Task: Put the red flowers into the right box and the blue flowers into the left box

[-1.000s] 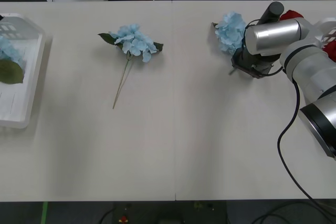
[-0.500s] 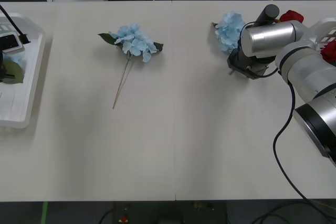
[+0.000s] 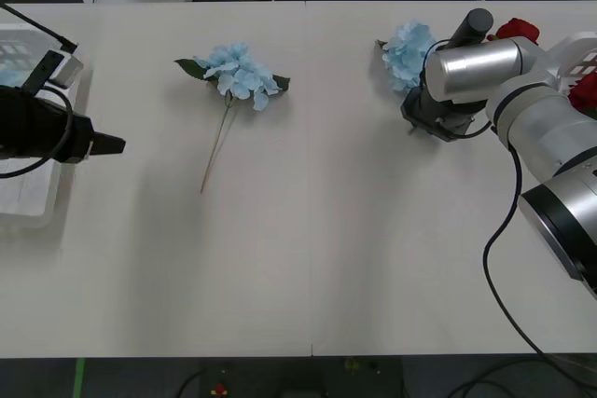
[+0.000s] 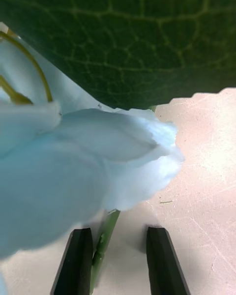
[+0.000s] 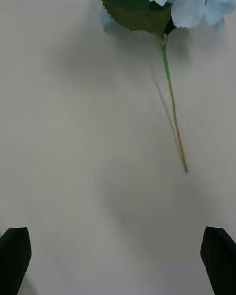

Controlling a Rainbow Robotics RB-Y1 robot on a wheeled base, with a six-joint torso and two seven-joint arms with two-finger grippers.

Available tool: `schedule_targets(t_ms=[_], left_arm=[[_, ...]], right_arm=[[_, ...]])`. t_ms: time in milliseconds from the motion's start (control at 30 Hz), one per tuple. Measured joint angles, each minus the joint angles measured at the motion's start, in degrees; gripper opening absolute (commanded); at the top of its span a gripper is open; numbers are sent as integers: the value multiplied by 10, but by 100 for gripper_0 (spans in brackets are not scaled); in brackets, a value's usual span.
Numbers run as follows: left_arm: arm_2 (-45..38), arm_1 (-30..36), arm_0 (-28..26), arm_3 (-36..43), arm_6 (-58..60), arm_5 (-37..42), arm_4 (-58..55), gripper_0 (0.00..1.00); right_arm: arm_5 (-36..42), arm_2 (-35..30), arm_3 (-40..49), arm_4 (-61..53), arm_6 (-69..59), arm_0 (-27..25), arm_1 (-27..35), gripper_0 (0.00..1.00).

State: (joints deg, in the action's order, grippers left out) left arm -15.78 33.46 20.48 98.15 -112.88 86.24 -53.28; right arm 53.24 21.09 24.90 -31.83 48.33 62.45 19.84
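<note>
While the pale surface (image 3: 308, 258) lies bare across its whole near half, the left claw (image 3: 110, 144) juts in from the left edge beside the left box (image 3: 28, 202), near a fluffy blue flower (image 3: 239, 72). The right claw (image 3: 422, 116) sits low by another blue cluster (image 3: 409, 53), red flowers (image 3: 519, 29) just behind the arm. Up close, its black fingers (image 4: 78, 265) straddle a thin green stem (image 4: 104, 243), spread, under a veined leaf (image 4: 128, 34). The left claw's fingers (image 5: 14, 255) stand wide apart, short of the stem (image 5: 174, 123).
</note>
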Motion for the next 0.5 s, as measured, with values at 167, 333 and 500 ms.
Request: schedule_targets(t_ms=[167, 333, 500], left_arm=[[81, -18, 48, -20, 198, -18, 51, 100], [161, -34, 114, -102, 225, -50, 93, 100], [230, -47, 172, -180, 228, -96, 137, 100]], right_arm=[[0, 0, -1, 0, 0, 1, -2, 0], [0, 0, -10, -1, 0, 5, -4, 0], [22, 4, -14, -2, 0, 10, -4, 0]])
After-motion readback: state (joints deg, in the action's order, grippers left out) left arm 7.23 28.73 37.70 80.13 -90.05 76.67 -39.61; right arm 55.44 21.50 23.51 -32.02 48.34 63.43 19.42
